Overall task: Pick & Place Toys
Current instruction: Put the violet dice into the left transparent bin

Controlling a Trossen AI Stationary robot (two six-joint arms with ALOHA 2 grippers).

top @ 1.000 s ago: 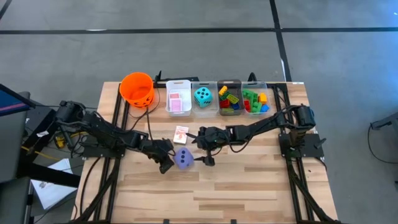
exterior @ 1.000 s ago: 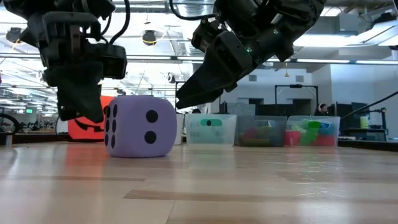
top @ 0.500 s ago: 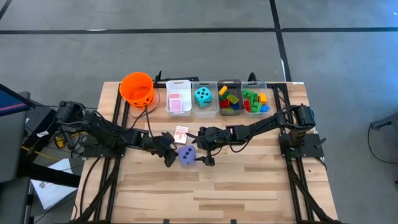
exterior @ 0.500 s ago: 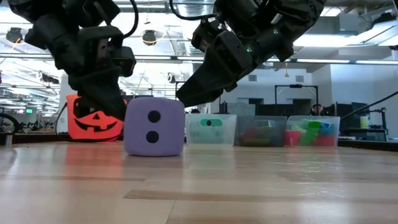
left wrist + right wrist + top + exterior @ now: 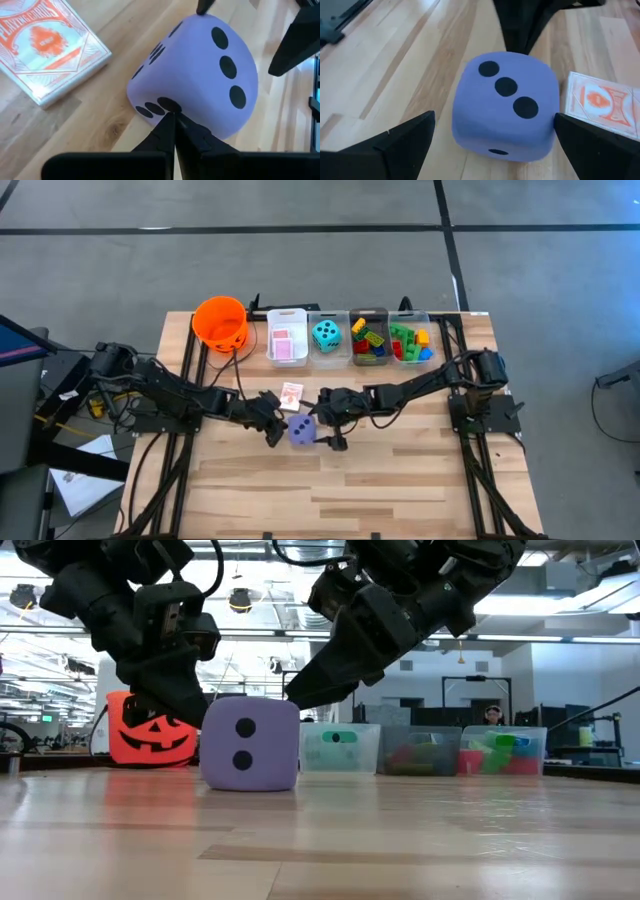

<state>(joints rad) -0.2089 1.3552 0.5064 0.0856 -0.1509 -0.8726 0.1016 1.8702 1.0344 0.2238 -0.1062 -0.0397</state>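
A round orange plastic bucket (image 5: 220,322) stands on the pale wooden desk (image 5: 400,480), beside four small rectangular bins (image 5: 287,335).

**Inspector A:** Pale wooden plank table top (image 5: 400,480): smooth, low sheen, visible grain and seams; purple dotted die (image 5: 200,80): matt, soft-looking skin, rounded edges, black pips flat on the surface.

**Inspector B:** Noted; pink-backed card pack (image 5: 47,50): printed paper under a glossy clear wrap that catches the light; orange plastic pumpkin-faced bucket (image 5: 220,322): smooth, slight shine.

**Inspector A:** Clear plastic rectangular bins (image 5: 340,748): translucent, lightly frosted; bricks inside (image 5: 370,340): hard, glossy plastic.

**Inspector B:** Left gripper (image 5: 172,125) and right gripper (image 5: 492,137): black fingers, matt, plastic-looking.
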